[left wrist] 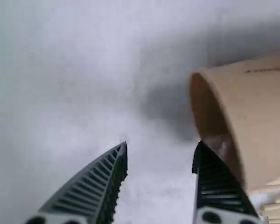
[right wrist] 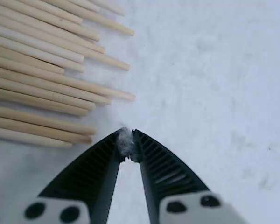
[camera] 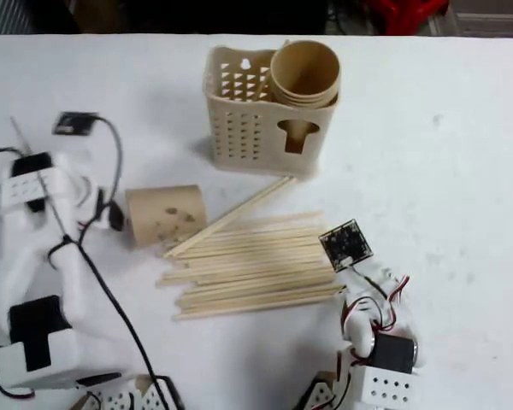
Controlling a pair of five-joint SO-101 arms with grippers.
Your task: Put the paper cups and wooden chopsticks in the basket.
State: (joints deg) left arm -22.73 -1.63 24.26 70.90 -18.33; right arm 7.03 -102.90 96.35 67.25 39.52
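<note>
- A tan basket stands upright on the far middle of the white counter, and a stack of paper cups sits in its right-hand part, rims above the wall.
- One more paper cup lies on its side on the counter, nearer than the basket and to the left, with its open mouth facing left.
- The left fingers are spread apart, low over the counter just left of that cup. One tip is at the cup's open rim, but I cannot tell whether it touches.
- The wooden chopsticks lie in a loose flat pile at the middle of the counter, just right of the lying cup.
- A single chopstick runs slantwise from the pile's left end toward the foot of the basket.
- The right fingers are pressed together at the tips with nothing between them, low over the counter just beside the right ends of the chopsticks.
</note>
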